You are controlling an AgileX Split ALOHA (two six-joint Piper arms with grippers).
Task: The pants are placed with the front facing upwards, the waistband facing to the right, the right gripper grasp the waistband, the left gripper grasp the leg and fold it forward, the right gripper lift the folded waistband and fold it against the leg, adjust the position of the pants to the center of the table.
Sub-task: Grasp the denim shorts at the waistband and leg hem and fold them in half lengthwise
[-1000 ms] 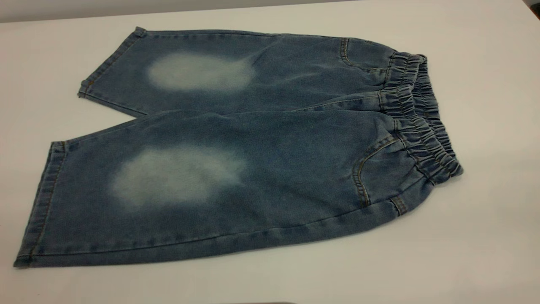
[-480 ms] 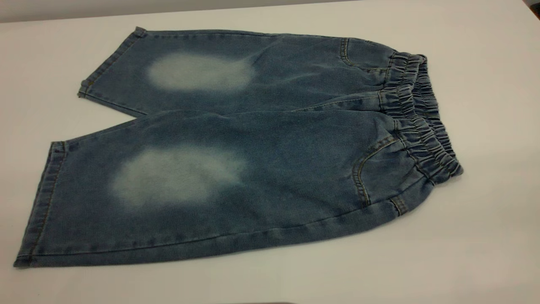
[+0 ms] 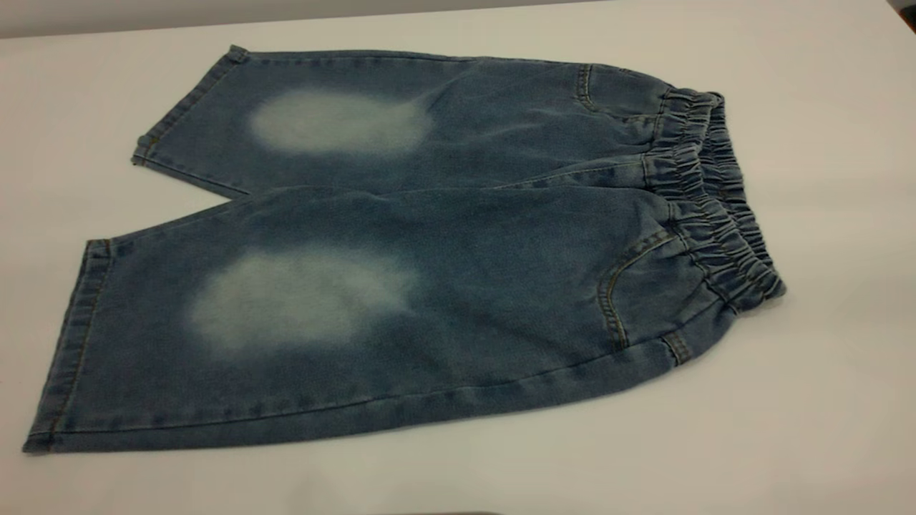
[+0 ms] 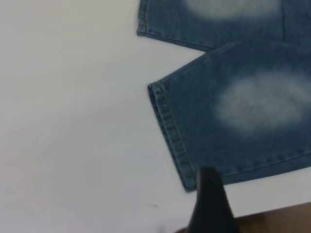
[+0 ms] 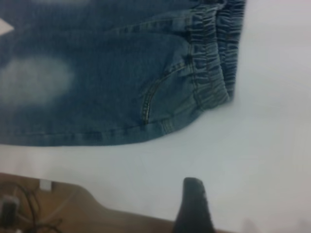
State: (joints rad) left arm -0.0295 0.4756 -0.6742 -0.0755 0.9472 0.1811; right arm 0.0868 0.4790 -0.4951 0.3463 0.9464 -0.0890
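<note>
The counter point(image 3: 823, 400) is the biggest thing here, a plain white matte sheet that fills nearly the whole exterior view, with a strip of grey showing along the top edge of the frame. Spread flat across the middle of it lie the pants point(image 3: 458, 236), small blue denim ones with two short wide legs reaching toward the left of the frame and splitting in a narrow V at centre left. The cloth is soft and a little rumpled, and each leg carries a pale faded oval, one in the upper left and one at lower centre left. Orange-tan stitching runs along the flat leg hems at the left, the lower side seam and the curved pocket openings near the right end. The waistband point(image 3: 715, 200) sits at the right of the frame, a gathered, puckered elastic strip standing slightly proud of the counter. No writing or label can be read anywhere on the denim. In the left wrist view a dark, tapering part of the left gripper point(image 4: 210, 204) shows at the bottom edge, near the corner of the nearer leg hem and not touching it; only one of its fingers shows, so I cannot tell how they stand. In the right wrist view the right gripper point(image 5: 193, 206) shows likewise as one dark tip at the bottom, well apart from the waistband, beside a brown wooden edge point(image 5: 73, 213), and I cannot tell its state either.
</note>
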